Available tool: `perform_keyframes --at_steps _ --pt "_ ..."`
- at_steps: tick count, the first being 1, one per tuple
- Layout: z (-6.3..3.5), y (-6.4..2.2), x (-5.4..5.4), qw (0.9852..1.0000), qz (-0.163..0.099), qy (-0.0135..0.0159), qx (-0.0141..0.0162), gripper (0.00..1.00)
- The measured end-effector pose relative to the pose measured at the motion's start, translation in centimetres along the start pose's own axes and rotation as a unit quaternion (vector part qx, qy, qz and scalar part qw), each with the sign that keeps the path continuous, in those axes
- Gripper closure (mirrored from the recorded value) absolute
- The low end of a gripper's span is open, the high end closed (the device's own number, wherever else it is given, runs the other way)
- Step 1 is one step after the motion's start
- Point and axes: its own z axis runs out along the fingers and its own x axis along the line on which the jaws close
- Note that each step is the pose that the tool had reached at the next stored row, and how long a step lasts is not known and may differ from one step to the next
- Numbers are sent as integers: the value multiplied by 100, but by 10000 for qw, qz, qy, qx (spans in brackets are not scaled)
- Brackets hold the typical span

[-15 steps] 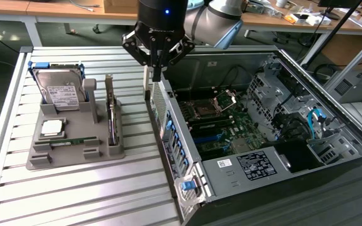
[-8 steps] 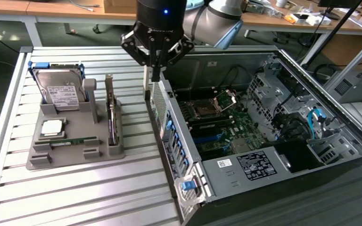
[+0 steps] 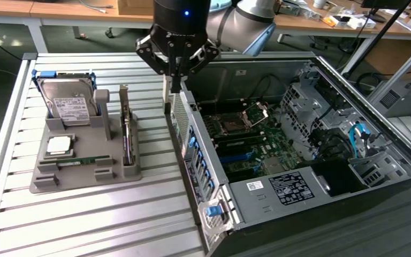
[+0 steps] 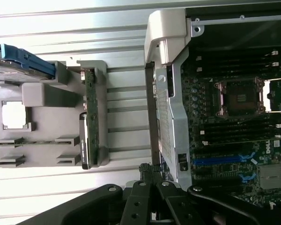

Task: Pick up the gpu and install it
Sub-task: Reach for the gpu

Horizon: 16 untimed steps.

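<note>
Above gpu: open overhead; the gpu (image 3: 126, 126) stands on edge in the holder (image 3: 84, 179), with a post (image 3: 103, 110) just beside it on the exterior view's left.
Holder to case: bare table (image 3: 91, 225) slats form a free lane.
Wall: the case wall (image 3: 188, 139) stands upright along that lane; the gripper (image 3: 176, 75) hangs over its far end.
Case inside: open on top; the board (image 3: 252, 142) lies low, and cables (image 3: 355, 136) crowd the exterior view's right.
Holder's far end: blocked by an upright hard drive (image 3: 68, 104).

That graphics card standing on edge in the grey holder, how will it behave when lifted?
The gpu looks like a thin flat board, so probably stiff and light. It stands on edge in slots of the grey holder, so it may bind or tip if pulled at a slant. Its exposed circuit faces likely make it fragile under a hard squeeze.
</note>
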Motion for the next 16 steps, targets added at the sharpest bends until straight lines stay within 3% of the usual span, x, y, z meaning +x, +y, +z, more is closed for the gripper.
perform_keyframes --at_steps 16 --pt "-1 -3 40 10000 0 0 0 89"
